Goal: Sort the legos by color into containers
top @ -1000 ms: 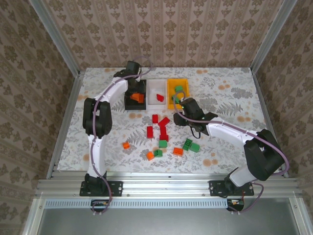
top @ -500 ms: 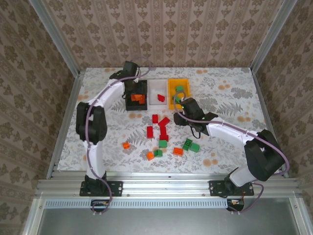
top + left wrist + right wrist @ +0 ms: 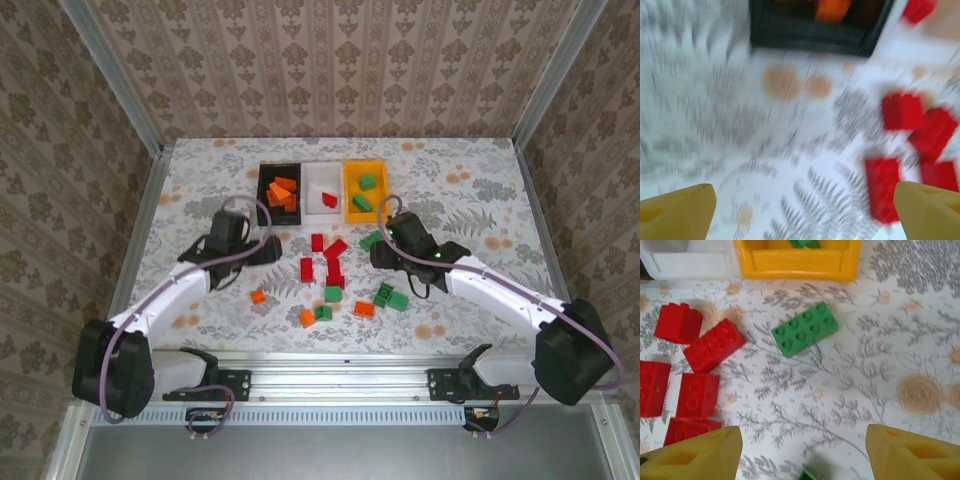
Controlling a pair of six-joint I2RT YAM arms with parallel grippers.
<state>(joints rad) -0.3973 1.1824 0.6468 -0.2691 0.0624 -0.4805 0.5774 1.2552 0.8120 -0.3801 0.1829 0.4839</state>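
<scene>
Table (image 3: pixel 200 200), floral cloth, three bins in a row at the far side, set close together

- black bin (image 3: pixel 262 190), left: several orange bricks (image 3: pixel 283 190) inside
- white bin (image 3: pixel 318 180), middle: one red brick (image 3: pixel 329 199) inside
- yellow bin (image 3: pixel 347 195), right: two green bricks (image 3: pixel 368 182) inside

Unsorted, on the cloth:
- red cluster (image 3: pixel 331 266) of five, near the table's middle, just in front of the white bin
- loose green bricks (image 3: pixel 391 297) nearer the arms, three right of the red cluster and two below it
- loose orange bricks (image 3: pixel 364 309), three, scattered along the nearest row

Left gripper (image 3: pixel 802 215): the yellow fingertips sit at the two bottom corners of the wrist view, spread wide. Nothing is held and bare cloth lies between them. That view is smeared. The black bin's near wall is ahead, with what looks like an orange brick inside it, and red bricks lie ahead and to the right. From overhead it sits in front of the black bin, left of the red cluster, touching neither.

Right gripper (image 3: pixel 805 457): the fingers are well apart, with nothing in their hold. A long green brick (image 3: pixel 804 329) lies flat on the cloth ahead, studs up, between the fingertips and the yellow bin, clear of both. Red bricks lie off to the left
</scene>
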